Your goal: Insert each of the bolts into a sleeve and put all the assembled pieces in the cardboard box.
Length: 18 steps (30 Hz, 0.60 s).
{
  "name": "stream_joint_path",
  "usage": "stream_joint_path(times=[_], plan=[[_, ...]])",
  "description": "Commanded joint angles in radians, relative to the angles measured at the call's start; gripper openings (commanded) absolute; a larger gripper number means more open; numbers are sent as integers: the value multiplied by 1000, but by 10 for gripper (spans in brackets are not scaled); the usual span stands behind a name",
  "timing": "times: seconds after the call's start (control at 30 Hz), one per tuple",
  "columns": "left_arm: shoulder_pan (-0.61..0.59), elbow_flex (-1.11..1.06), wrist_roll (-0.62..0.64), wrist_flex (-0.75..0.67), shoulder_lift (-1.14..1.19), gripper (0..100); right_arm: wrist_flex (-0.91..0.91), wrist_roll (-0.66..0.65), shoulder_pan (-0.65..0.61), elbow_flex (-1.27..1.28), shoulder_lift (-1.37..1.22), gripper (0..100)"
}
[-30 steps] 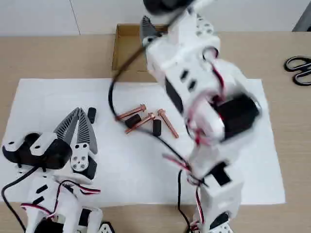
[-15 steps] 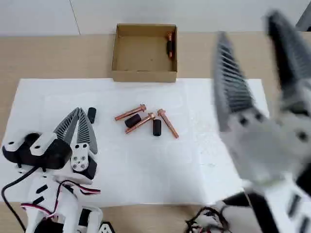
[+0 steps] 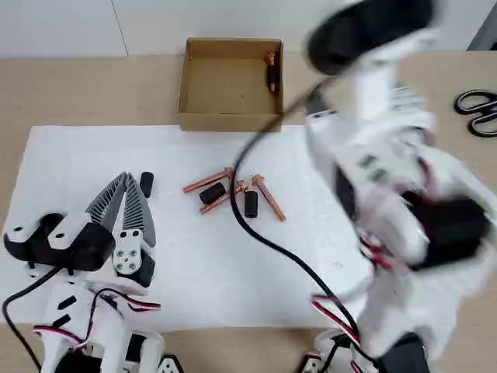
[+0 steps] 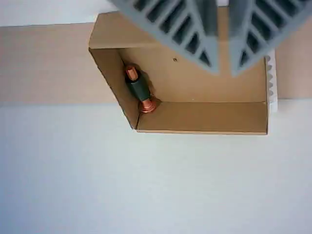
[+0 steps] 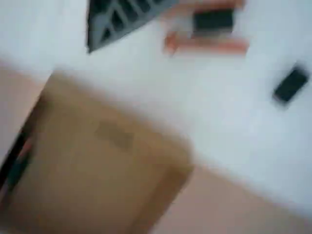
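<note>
One assembled piece (image 3: 271, 71) lies already in the cardboard box (image 3: 217, 89), against its right wall. On the white paper (image 3: 78, 155) three bolts and three sleeves wait loose, so I judge the work is about one quarter done and the step now is to fetch the next pair.

My left tool (image 3: 127, 177) is held raised above the paper, narrow, almost closed and holding nothing. One sleeve (image 3: 145, 184) lies just beside it, well apart from the others. My right arm (image 3: 388, 179) stands over the right side of the paper. If my right tool (image 5: 122, 19) is wide or narrow, I cannot tell.

To do it well, I would take the lone sleeve with the left tool, across its body, so the hole remains free. With the right I would choose the outer bolt (image 3: 268, 197), which has room on its right side. I should grip it near the head and avoid pushing the neighbour sleeve (image 3: 251, 203).
</note>
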<state>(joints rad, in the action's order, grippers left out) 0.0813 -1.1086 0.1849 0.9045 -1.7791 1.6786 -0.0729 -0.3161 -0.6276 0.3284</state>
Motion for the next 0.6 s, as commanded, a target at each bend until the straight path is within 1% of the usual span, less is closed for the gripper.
stream_joint_path(times=[0.0,0.1,0.2,0.4,0.57], plan=[[-9,1,2,-20,-5,6,-47,123,-53,281,16,231],[-9,1,2,-20,-5,6,-200,252,-94,485,25,231],[-9,1,2,-20,-5,6,-361,331,-127,646,27,231],[-9,-1,2,-20,-5,6,-665,543,-173,974,18,231],[-6,-1,2,-18,-5,6,-832,641,-183,1145,16,230]])
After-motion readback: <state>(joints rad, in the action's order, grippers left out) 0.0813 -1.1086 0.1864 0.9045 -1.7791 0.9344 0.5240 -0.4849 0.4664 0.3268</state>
